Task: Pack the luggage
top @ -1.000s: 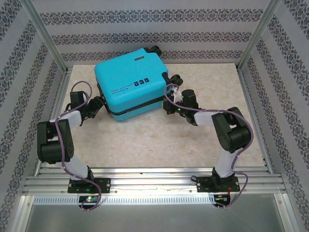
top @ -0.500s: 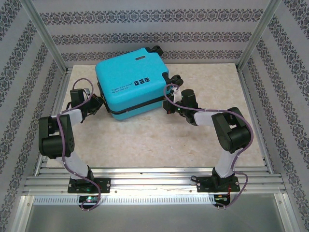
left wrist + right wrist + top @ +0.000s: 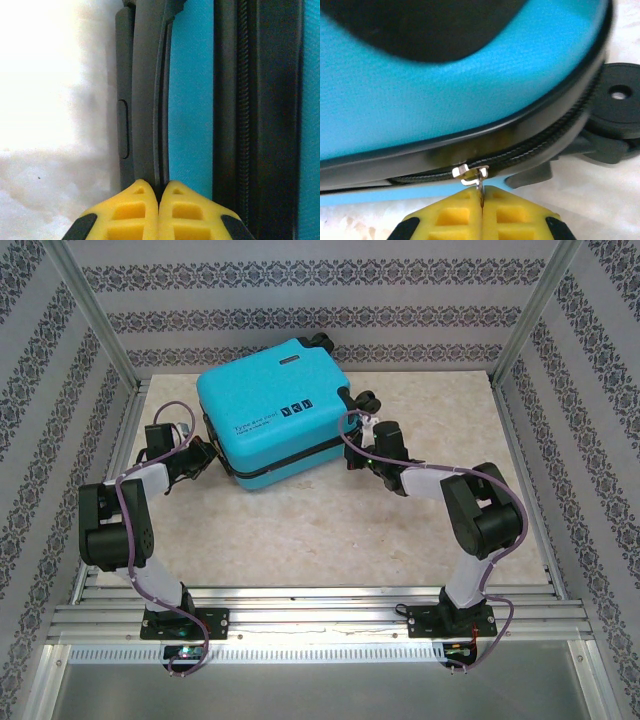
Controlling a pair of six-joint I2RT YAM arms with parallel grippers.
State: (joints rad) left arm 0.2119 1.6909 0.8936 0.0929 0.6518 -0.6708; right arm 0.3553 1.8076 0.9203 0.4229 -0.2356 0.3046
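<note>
A beige marbled worktop [image 3: 300, 540] is enclosed on the left, far and right sides by walls [image 3: 320, 315] papered in grey-and-white ornamental stripes, framed by slanted aluminium posts [image 3: 92, 312], with ribbed aluminium rails [image 3: 320, 602] along the brightly lit near edge.

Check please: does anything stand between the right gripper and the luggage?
Nothing visible does. The right gripper is shut on the zipper pull of the luggage, with no other object between them.

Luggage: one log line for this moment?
luggage lid down | left gripper shut beside handle | right gripper shut on zipper pull
</note>
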